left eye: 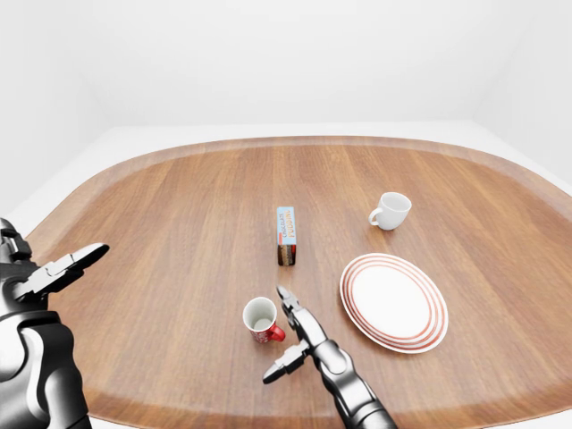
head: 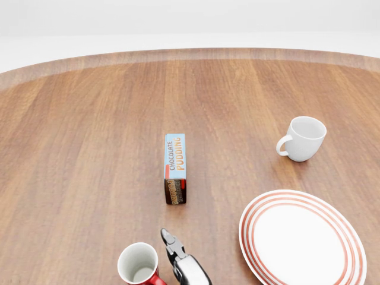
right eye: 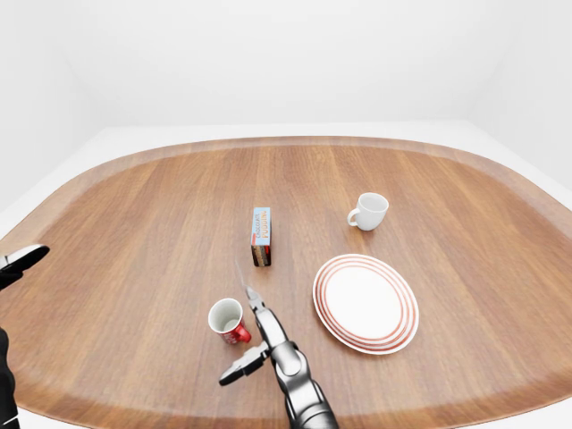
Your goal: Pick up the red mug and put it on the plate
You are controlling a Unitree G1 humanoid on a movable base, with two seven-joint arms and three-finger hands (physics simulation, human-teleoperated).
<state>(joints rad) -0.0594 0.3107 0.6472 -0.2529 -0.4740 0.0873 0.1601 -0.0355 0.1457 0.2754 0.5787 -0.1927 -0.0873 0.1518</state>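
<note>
Standing upright, empty red mug (left eye: 261,319) beside bare plate (left eye: 393,302)

Right hand's fingers (head: 170,242) stand just beside the red mug (head: 139,265), plate (head: 301,240) apart.

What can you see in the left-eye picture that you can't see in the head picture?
Only the left-eye view shows the robot's left hand, open at the left edge, the red mug's handle, the white walls and the table's near rim. Only the head view lets you read "Chocolate Pudding" on the box. Both show the red mug, striped plate, white cup and open right hand.
</note>
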